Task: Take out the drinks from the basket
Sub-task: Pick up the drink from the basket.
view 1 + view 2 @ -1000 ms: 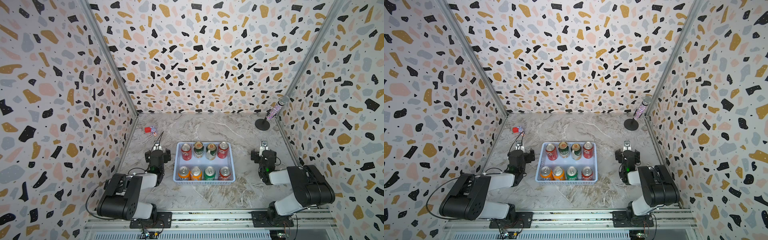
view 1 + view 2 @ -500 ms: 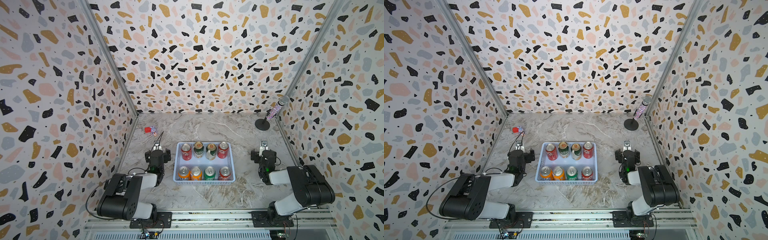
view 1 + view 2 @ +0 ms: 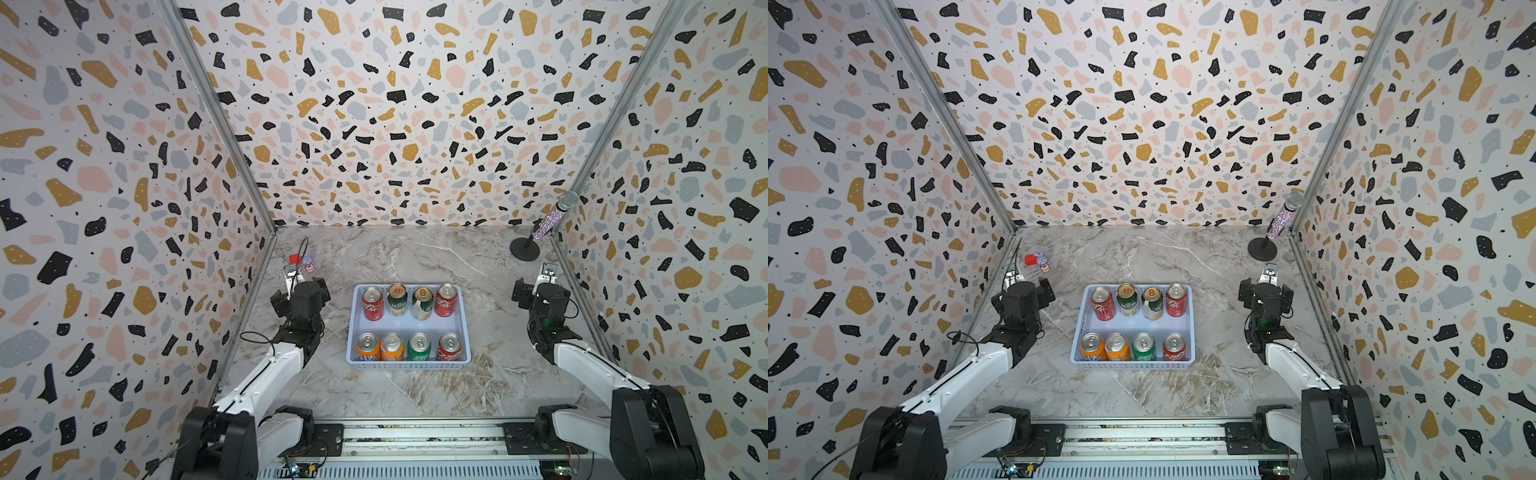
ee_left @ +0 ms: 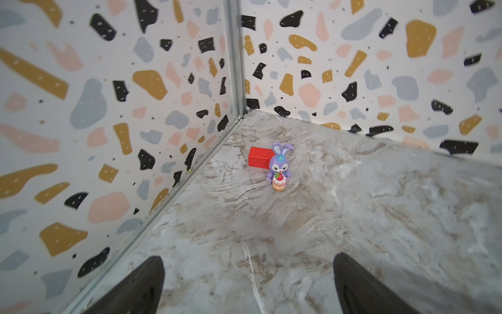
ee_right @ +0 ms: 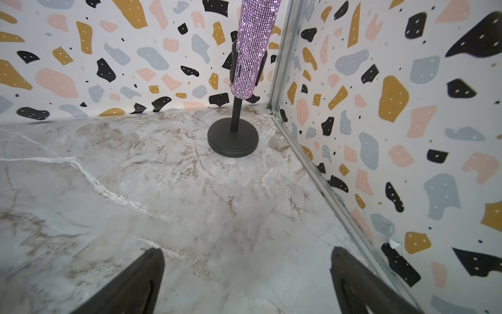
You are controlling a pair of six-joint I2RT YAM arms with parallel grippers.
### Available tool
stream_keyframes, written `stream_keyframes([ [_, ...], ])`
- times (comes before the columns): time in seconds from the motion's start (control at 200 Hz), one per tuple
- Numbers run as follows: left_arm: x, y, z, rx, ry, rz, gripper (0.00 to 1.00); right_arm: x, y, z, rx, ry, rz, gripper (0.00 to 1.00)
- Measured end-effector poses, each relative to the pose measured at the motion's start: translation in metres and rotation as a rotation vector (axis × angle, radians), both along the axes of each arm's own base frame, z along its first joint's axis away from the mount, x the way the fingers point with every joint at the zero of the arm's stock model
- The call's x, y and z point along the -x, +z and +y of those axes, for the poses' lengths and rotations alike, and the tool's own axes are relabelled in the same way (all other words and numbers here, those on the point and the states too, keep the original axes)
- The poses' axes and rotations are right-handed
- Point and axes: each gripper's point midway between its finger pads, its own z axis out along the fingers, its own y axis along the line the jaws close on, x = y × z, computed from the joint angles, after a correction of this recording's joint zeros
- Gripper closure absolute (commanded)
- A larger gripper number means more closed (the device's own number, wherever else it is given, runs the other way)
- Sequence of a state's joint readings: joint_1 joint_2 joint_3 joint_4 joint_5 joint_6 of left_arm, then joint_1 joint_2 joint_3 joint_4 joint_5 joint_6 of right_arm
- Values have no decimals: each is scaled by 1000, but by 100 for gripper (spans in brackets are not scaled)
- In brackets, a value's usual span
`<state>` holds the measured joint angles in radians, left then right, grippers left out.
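In both top views no drink has been taken out yet: the shallow pale blue perforated plastic basket sits in the middle of the grey marble-patterned tabletop. All eight small aluminium drink cans stand upright inside it in two rows of four. The left arm is near the basket's left side and the right arm is farther off on the right. Both point toward the back wall and touch nothing. The step in hand looks like the first reach. An arm would have to turn in over the rim and come down on an end can, since the cans in each row stand close together. In the left wrist view the left jaws are spread wide and empty over bare tabletop, facing a small purple rabbit figurine and a red block. In the right wrist view the right jaws are equally wide and hold nothing, facing a glittery purple microphone on a black round stand.
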<state>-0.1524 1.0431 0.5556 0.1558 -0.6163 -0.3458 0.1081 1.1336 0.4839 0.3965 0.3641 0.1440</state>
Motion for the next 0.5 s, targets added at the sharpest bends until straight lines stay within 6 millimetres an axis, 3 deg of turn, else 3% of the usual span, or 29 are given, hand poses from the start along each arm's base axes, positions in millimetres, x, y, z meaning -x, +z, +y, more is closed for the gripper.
stream_keyframes([
  [0.145,22,3,-2,162,23,24,0,9,6,23,-129,101,75,0],
  [0.345,31,9,-32,283,-124,143,0,16,30,70,-317,303,213,3],
  [0.501,40,34,-56,346,-261,164,0,40,16,104,-418,416,395,5],
])
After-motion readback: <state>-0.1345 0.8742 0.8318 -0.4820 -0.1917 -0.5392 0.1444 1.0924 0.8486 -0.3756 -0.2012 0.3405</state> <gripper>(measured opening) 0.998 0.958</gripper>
